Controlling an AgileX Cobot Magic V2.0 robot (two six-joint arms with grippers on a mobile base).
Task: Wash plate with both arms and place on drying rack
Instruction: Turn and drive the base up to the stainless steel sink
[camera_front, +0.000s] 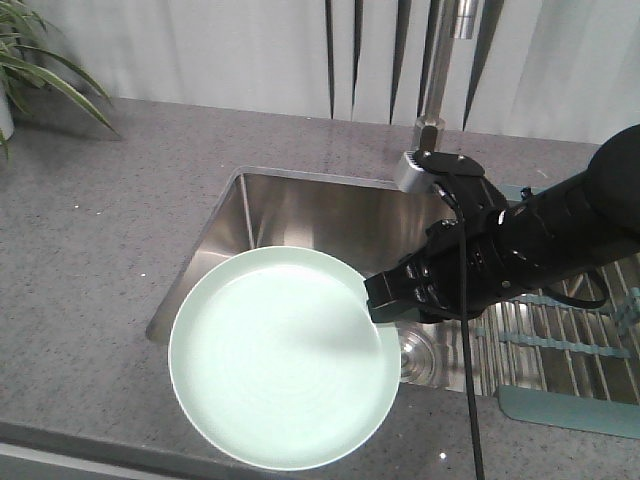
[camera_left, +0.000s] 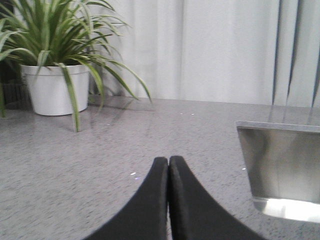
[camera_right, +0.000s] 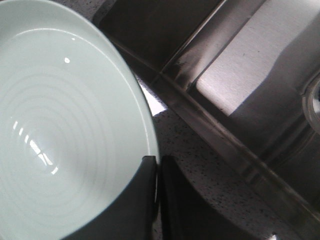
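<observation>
Grey speckled countertop (camera_front: 90, 230) fills most of the front view, with the steel sink (camera_front: 300, 215) sunk into it and a drying rack (camera_front: 575, 345) of metal wires laid across the basin's right end. The pale mint-green plate (camera_front: 280, 360) hangs over the sink's near-left corner, overlapping the counter's front strip, with its face turned up toward the front camera. The black right arm (camera_front: 570, 225) comes in from the right above the rack, and the right gripper (camera_front: 385, 298) meets the plate at its right rim. From the front you only see a black block against the edge. The right wrist view settles it: the two black fingers (camera_right: 140, 205) are clamped on the rim, one across the plate's face and one behind it. That view also shows faint concentric rings in the glaze, which the front view washes out. A faucet (camera_front: 440, 70) stands behind the basin. The left gripper (camera_left: 168, 162) appears only in its own wrist view. Its tips are pressed together with nothing between them, above the counter left of the sink, and a potted plant (camera_left: 50, 60) stands well beyond.
</observation>
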